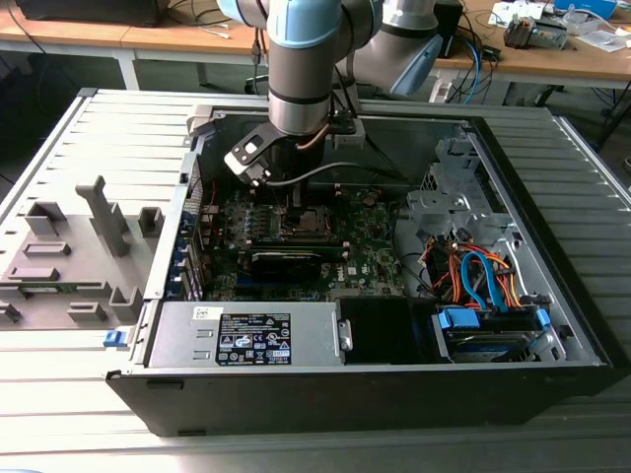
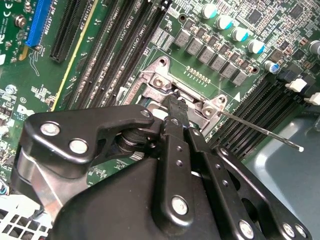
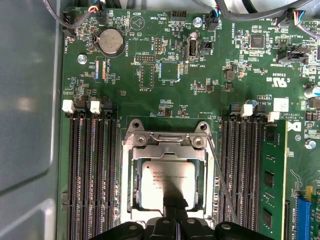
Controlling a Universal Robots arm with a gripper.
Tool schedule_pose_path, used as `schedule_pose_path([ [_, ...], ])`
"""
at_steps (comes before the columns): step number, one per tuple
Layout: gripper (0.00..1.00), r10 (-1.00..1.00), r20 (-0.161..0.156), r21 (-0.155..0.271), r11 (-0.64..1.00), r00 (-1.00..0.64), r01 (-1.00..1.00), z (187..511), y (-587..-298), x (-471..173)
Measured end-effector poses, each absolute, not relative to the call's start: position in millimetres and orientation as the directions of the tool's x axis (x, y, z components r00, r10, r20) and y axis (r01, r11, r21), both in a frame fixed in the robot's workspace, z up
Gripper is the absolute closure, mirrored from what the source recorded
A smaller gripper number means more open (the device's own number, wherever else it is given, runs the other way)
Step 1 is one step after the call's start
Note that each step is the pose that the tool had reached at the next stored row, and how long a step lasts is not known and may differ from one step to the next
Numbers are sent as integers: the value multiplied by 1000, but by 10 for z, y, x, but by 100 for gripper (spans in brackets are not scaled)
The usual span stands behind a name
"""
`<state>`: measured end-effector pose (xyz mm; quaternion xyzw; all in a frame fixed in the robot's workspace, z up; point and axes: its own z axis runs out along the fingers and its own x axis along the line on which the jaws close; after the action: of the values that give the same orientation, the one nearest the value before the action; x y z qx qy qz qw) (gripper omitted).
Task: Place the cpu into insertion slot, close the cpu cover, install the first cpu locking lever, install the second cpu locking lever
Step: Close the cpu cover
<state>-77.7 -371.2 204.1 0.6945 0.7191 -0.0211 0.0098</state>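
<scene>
Surface: grey slatted table [image 1: 59, 138], open computer case [image 1: 345, 394] on it.
Room: wooden desks [image 1: 148, 34] far off.
Blocking my view: gripper [image 3: 169, 197], jaws together, over cpu [image 3: 155, 180].

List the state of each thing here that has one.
cpu: seated in the insertion slot.
cpu cover: down over the cpu.
locking lever: unlatched, sticking out free.
gripper: shut, tip at the cpu cover.
computer case: open.

An open computer case [image 1: 394, 394] lies on a slatted grey worktop [image 1: 59, 414], holding a power supply [image 1: 246, 335] and orange-and-blue cables [image 1: 483, 281], with grey fixtures [image 1: 74, 261] beside it.
</scene>
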Motion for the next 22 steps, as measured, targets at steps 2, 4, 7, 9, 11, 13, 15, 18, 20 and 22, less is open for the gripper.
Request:
schedule_pose_path([
  [2, 89, 999, -41, -15, 34, -35, 999, 2063, -3709, -775],
  [4, 89, 998, -43, -17, 34, -35, 999, 2124, -3712, -776],
  [7, 89, 998, -43, -17, 34, -35, 999, 2190, -3712, -756],
  [9, 89, 998, -44, -17, 34, -35, 999, 2227, -3712, -739],
  [11, 89, 998, -43, -17, 34, -35, 999, 2283, -3712, -730],
  [13, 89, 998, -43, -17, 34, -35, 999, 2335, -3712, -725],
  [15, 89, 998, -43, -17, 37, -37, 999, 2385, -3712, -724],
  [18, 89, 998, -40, -17, 43, -44, 999, 2458, -3712, -723],
  [20, 89, 998, -39, -17, 43, -44, 999, 2487, -3712, -723],
  [22, 89, 998, -38, -17, 43, -44, 999, 2501, -3712, -723],
])
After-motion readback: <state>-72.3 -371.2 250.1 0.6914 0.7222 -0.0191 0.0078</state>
